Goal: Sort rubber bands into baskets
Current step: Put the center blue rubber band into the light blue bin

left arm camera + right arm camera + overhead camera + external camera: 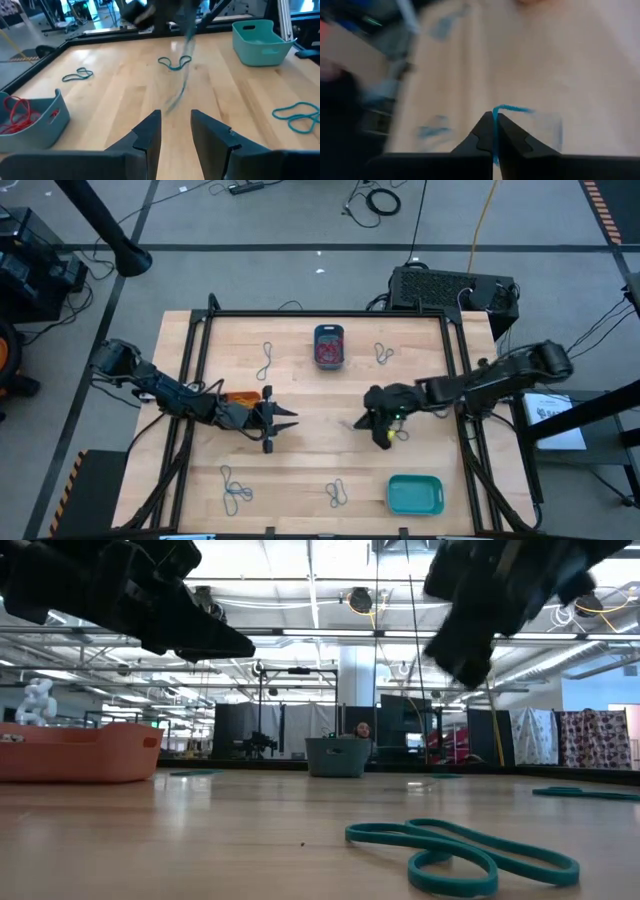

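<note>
Currently my right gripper [495,131] is pinched closed on a teal rubber band [512,109]; the strand runs up between my fingertips and curls off just beyond them. It hangs above the middle of the table [300,470], blurred in the left wrist view. My left gripper [175,131] hovers with fingers parted and nothing between them, the orange basket [238,396] just behind it. Progress, judged from the layout: early. The dark blue basket [328,345] already holds red bands [17,111]; the turquoise basket [415,494] looks empty. Loose teal bands remain: one [267,360] and another [383,354] either side of the blue basket, one [235,490] and another [336,493] along the near side. Room: open wood between my right fingers and the turquoise basket, nothing in the way. A raised black frame [330,314] rims the table, well apart from both sets of fingers.
</note>
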Tool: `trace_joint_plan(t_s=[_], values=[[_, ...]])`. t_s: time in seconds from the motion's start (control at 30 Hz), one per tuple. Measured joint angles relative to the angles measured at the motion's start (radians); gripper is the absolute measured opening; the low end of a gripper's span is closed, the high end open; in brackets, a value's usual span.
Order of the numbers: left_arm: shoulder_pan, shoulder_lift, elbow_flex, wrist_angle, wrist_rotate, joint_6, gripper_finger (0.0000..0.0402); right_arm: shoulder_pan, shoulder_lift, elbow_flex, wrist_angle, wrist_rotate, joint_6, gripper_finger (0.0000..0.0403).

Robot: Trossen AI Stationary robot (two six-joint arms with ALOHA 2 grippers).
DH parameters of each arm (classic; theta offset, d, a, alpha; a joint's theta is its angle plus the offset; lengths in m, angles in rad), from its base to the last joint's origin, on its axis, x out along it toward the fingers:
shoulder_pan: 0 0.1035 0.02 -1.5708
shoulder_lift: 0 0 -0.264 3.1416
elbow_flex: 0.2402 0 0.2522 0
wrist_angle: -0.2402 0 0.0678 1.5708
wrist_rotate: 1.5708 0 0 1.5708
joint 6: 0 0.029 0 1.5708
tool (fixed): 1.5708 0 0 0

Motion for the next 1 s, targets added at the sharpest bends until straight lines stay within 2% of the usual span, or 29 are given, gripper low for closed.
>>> trace_joint_plan(t_s=[0.27,0.47,0.6,0.87,1.0], values=[[0.000,0.000,0.000,-0.001,0.003,-0.008,0.0114,0.170,-0.153,0.062,-0.027,-0.075,0.205,0.0001],[0.000,0.000,0.000,-0.002,0.003,-0.031,0.0114,0.325,-0.157,0.203,-0.265,-0.103,0.352,0.0001],[0.000,0.000,0.000,-0.005,0.003,-0.029,0.0114,0.418,-0.150,0.274,-0.454,-0.039,0.503,0.0000],[0.000,0.000,0.000,-0.028,0.004,-0.021,0.0114,0.572,-0.128,0.287,-0.557,0.089,0.763,0.0000],[0.000,0.000,0.000,-0.024,0.004,0.003,0.0114,0.628,-0.078,0.287,-0.622,0.138,0.839,0.0000]])
